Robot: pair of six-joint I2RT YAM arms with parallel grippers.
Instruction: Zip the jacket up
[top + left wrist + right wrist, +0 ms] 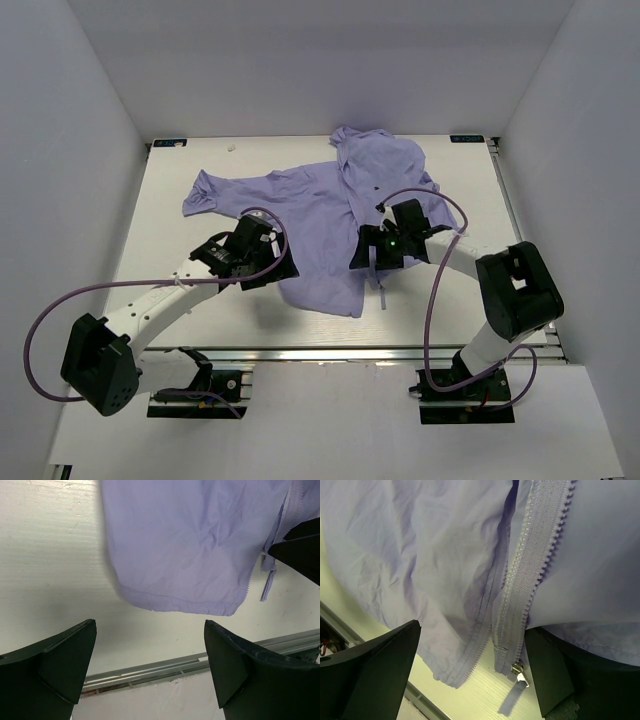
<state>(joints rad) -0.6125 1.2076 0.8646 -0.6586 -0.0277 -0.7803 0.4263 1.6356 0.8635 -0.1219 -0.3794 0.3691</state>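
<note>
Lavender jacket (pixel 320 205) fabric lies spread across the upper middle of the top view. Your right gripper (pixel 470 672) is the nearer one. Its jaws stand wide apart, holding nothing, with the zipper slider (pixel 517 668) low between them and the zipper's line running up-frame and slightly right. The left gripper (pixel 150 665), equally spread and empty, hovers over the left edge of the jacket's lower panel.
</note>
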